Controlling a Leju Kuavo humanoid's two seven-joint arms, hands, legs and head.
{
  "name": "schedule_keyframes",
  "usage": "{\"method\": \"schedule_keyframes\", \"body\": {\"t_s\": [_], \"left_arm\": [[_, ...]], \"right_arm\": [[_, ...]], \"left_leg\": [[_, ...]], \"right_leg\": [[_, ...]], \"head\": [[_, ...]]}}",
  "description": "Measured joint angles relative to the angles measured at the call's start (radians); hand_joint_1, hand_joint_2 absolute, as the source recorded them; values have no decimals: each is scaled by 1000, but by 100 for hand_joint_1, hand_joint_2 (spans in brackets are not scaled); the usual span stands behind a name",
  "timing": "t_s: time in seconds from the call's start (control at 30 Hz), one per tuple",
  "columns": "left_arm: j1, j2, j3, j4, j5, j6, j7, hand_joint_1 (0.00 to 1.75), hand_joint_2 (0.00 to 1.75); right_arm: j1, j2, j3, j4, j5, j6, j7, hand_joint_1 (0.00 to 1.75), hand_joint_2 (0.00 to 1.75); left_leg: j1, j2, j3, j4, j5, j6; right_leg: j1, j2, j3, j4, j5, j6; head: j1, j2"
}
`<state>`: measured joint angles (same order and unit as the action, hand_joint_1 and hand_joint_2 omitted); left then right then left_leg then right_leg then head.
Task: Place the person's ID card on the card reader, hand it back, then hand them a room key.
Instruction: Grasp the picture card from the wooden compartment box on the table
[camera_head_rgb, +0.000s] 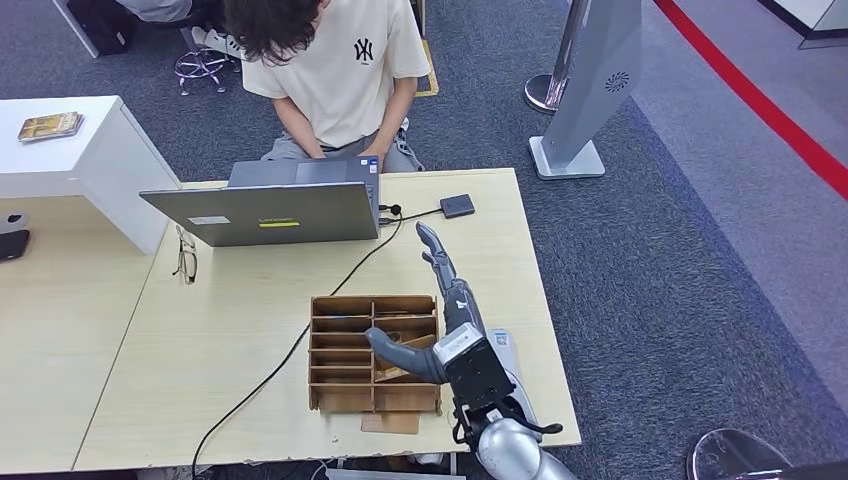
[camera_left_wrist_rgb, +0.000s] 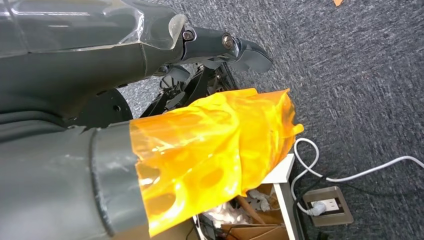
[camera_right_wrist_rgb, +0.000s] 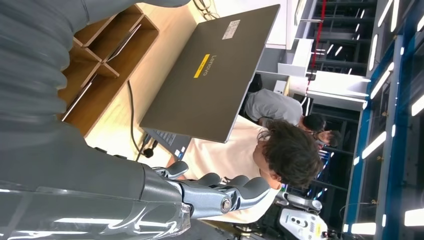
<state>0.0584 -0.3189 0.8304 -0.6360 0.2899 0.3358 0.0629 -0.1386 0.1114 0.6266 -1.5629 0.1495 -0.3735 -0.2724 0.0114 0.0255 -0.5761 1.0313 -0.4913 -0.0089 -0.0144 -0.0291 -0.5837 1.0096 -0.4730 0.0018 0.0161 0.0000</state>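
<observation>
My right hand (camera_head_rgb: 447, 300) reaches out flat over the light wooden table (camera_head_rgb: 240, 300), its fingers (camera_head_rgb: 436, 256) stretched toward the small black card reader (camera_head_rgb: 457, 206) and stopping short of it. Its thumb sticks out over the brown wooden organiser (camera_head_rgb: 345, 355), whose slots hold thin cards. Nothing shows in this hand, and in the right wrist view its fingers (camera_right_wrist_rgb: 225, 192) lie straight and bare. The person (camera_head_rgb: 335, 70) sits at the far side behind the laptop (camera_head_rgb: 270, 208). My left hand (camera_left_wrist_rgb: 150, 100) hangs over the carpet, its thumb wrapped in orange film, holding nothing.
Glasses (camera_head_rgb: 186, 258) lie left of the laptop. A black cable (camera_head_rgb: 300, 340) runs from the laptop across the table to its front edge. A white cabinet (camera_head_rgb: 90, 160) stands at the left. A grey stand (camera_head_rgb: 580, 110) is on the carpet behind the table's right corner.
</observation>
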Motion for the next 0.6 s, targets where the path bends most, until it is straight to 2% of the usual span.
{"method": "schedule_keyframes", "body": {"t_s": [0.33, 0.6], "left_arm": [[5, 0, -18, -8, 15, 17, 7, 0, 0], [11, 0, -39, -17, 24, 30, 10, 0, 0]], "right_arm": [[2, 0, 1, -2, 14, 2, 6, 0, 175], [1, 0, 17, 0, 136, -28, 39, 0, 175]], "left_leg": [[0, 0, 0, 0, 0, 0], [0, 0, 0, 0, 0, 0]], "right_leg": [[0, 0, 0, 0, 0, 0], [0, 0, 0, 0, 0, 0]], "head": [[0, 0], [0, 0]]}}
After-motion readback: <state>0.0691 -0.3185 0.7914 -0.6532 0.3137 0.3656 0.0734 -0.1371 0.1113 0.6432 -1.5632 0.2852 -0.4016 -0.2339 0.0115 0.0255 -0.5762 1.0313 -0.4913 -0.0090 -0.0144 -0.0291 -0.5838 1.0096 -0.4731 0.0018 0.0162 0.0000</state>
